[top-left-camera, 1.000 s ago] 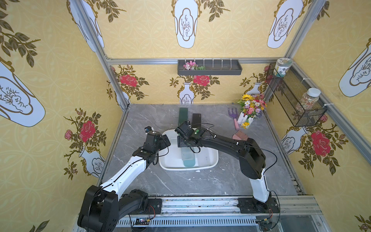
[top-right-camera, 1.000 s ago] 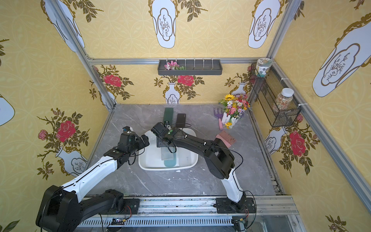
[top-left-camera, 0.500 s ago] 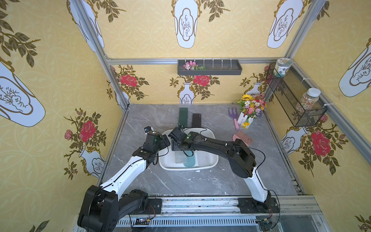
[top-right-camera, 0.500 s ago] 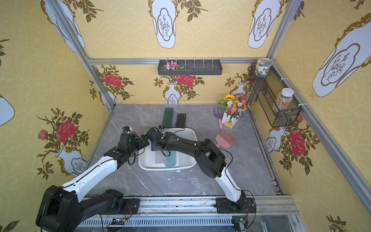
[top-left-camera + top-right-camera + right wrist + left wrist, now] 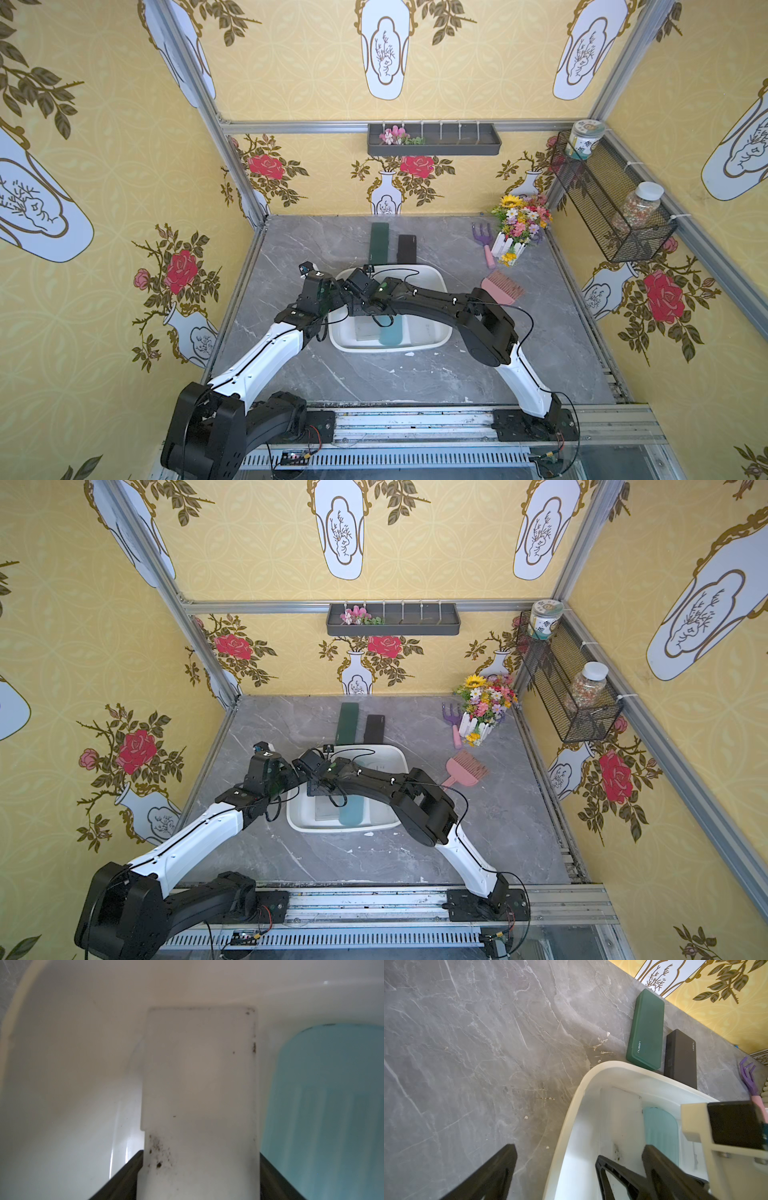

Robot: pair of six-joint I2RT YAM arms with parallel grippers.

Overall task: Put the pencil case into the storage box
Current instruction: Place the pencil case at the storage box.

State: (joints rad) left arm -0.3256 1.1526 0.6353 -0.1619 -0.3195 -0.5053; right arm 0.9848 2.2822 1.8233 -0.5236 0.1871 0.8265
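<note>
The white storage box (image 5: pixel 390 348) (image 5: pixel 345 829) sits mid-table. Inside it a frosted white pencil case (image 5: pixel 199 1084) (image 5: pixel 620 1115) (image 5: pixel 365 330) lies beside a teal pencil case (image 5: pixel 332 1105) (image 5: pixel 390 332) (image 5: pixel 353 812). My right gripper (image 5: pixel 200 1154) (image 5: pixel 362 311) is low in the box, its black fingers pressed against both long sides of the white case. My left gripper (image 5: pixel 555 1153) (image 5: pixel 334 298) stands open astride the box's left rim (image 5: pixel 571 1118), one finger over the table and one inside. A dark green case (image 5: pixel 379 243) (image 5: pixel 645 1030) and a black case (image 5: pixel 407 248) (image 5: pixel 680 1057) lie behind the box.
A pink comb (image 5: pixel 503 286), a purple hand rake (image 5: pixel 484 243) and a flower pot (image 5: pixel 519 224) stand at the back right. A grey divided tray (image 5: pixel 432 139) hangs on the back wall, and a wire basket (image 5: pixel 611 208) with jars hangs on the right wall.
My right arm has moved left and down, bringing the white pencil case into the box's left part beside the teal one. The left arm has not moved.
</note>
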